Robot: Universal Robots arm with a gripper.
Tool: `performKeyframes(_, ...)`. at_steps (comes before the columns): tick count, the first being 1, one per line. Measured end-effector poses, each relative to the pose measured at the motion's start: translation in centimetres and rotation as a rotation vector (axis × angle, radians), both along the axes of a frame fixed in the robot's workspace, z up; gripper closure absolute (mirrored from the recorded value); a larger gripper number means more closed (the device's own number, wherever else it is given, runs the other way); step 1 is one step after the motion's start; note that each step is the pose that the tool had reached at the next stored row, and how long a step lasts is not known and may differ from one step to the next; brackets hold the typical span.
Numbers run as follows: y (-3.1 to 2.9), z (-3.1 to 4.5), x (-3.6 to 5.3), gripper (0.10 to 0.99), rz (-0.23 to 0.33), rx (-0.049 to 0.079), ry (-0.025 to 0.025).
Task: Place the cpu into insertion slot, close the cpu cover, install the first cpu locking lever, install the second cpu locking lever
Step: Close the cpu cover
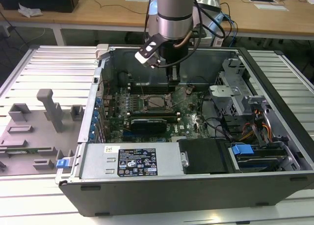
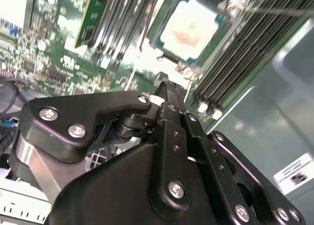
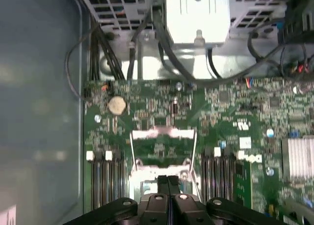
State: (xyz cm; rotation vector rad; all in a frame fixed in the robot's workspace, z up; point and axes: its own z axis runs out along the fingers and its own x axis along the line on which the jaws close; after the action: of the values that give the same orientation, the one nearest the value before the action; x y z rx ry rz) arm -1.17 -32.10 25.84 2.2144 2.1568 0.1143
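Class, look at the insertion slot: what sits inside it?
The cpu lies inside the insertion slot, its pale face showing. Whatever lies beneath the cpu is covered by it.

A lab: slatted metal bench (image 1: 44, 63), wooden desks (image 1: 98, 11) behind.

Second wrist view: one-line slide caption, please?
Shut claw poised just short of the cpu lying in the insertion slot, black memory slots on both sides.
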Motion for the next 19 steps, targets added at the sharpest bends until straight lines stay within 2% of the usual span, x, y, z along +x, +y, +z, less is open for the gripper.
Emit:
performKeyframes(10, 0.0, 0.0, 4.73, 0.98, 0.0, 0.0, 0.0057)
performKeyframes(12, 0.0, -0.03, 5.25, 0.98, 0.0, 0.0, 0.0074)
performKeyframes(19, 0.1, -0.41, 6.47, 0.98, 0.0, 0.0, 0.0212)
